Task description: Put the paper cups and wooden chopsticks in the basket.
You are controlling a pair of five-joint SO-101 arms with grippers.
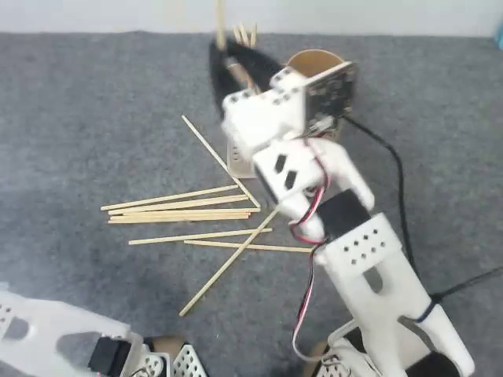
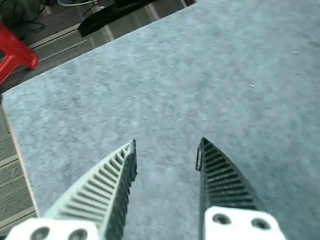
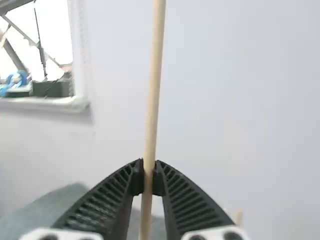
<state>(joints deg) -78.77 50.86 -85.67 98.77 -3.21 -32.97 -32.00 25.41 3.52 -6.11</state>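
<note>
Right hand: I saw the right gripper [image 3: 147, 172] closed narrow on one chopstick [image 3: 156, 75], both fingers pressed against it and the stick upright between them.
Held stick's place: from above, it stood at the far edge of the grey mat [image 1: 94, 118], near the paper cup [image 1: 310, 63].
Left hand: the left gripper [image 2: 166, 150] was about half open over bare mat, touching nothing I could see.
Loose chopsticks [image 1: 185, 208]: they lay flat mid-mat, several side by side and a few crossed over them, well apart from the left arm [image 1: 47, 338].
Paper cup: it was brown, at the far side, partly hidden behind the right arm.
</note>
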